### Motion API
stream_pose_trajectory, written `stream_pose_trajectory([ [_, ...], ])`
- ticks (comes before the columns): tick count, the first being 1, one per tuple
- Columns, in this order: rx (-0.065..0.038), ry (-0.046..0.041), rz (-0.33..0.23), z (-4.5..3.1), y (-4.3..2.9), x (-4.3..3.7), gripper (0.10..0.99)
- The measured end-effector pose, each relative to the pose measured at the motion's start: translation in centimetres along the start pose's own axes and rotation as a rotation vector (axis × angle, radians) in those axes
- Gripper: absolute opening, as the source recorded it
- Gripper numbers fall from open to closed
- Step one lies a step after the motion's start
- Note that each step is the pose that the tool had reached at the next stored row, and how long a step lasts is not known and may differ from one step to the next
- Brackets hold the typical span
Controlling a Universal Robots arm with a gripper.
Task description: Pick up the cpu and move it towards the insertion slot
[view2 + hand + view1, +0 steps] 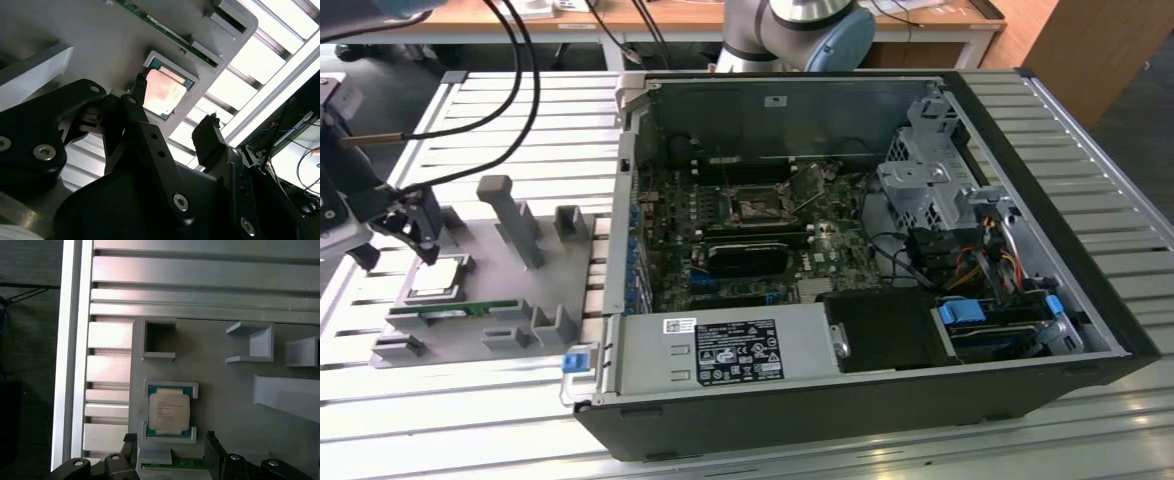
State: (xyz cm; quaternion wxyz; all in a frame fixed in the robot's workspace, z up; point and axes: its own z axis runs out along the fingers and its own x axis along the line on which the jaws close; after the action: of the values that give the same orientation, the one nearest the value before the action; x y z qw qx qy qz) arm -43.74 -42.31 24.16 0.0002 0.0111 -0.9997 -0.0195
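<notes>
The cpu (438,277) is a flat silver square lying in a shallow pocket of the grey holder plate (507,305), at the exterior view's left. In both wrist views the cpu (170,412) (167,92) lies still in that pocket. My gripper (398,238) hovers just beside and above it, open, with nothing between its black fingers (131,441). In the second wrist view the gripper (175,107) straddles the chip from above without touching it. The insertion slot (757,207) is a dark square socket with a metal frame on the green board inside the open computer case.
A green memory stick (454,308) lies in the holder beside the cpu. Grey upright posts (514,220) rise from the holder. The silver-grey case wall (630,200) stands between holder and board. Cables (520,90) hang over the slatted aluminium table (467,400).
</notes>
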Motion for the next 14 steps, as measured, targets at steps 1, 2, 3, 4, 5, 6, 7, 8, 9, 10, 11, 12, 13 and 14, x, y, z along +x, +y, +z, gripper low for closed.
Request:
stream_pose_trajectory([
  [1,0.000,0.0000,0.000,0.06,0.00,0.00,0.647],
  [2,0.000,0.0001,0.000,0.10,0.00,0.00,0.647],
  [3,0.000,0.0000,0.000,0.15,-0.01,0.00,0.647],
  [4,0.000,0.0000,0.000,0.23,-0.03,0.00,0.647],
  [5,0.000,0.0001,0.000,0.30,-0.06,0.00,0.647],
  [6,0.000,-0.0001,0.000,0.40,-0.06,0.00,0.647],
  [7,0.001,0.0000,0.000,0.52,-0.07,-0.01,0.647],
  [8,0.002,-0.0016,0.000,0.65,-0.07,-0.01,0.647],
  [9,0.002,-0.0045,0.000,0.79,-0.08,0.00,0.647],
  [10,0.002,-0.0060,0.000,0.95,-0.08,0.00,0.647],
  [11,0.002,-0.0061,0.000,1.12,-0.06,0.00,0.647],
  [12,0.002,-0.0062,0.001,1.29,0.01,0.00,0.647],
  [13,0.002,-0.0062,0.002,1.46,0.10,0.00,0.647],
  [14,0.002,-0.0061,0.002,1.65,0.22,-0.01,0.647],
])
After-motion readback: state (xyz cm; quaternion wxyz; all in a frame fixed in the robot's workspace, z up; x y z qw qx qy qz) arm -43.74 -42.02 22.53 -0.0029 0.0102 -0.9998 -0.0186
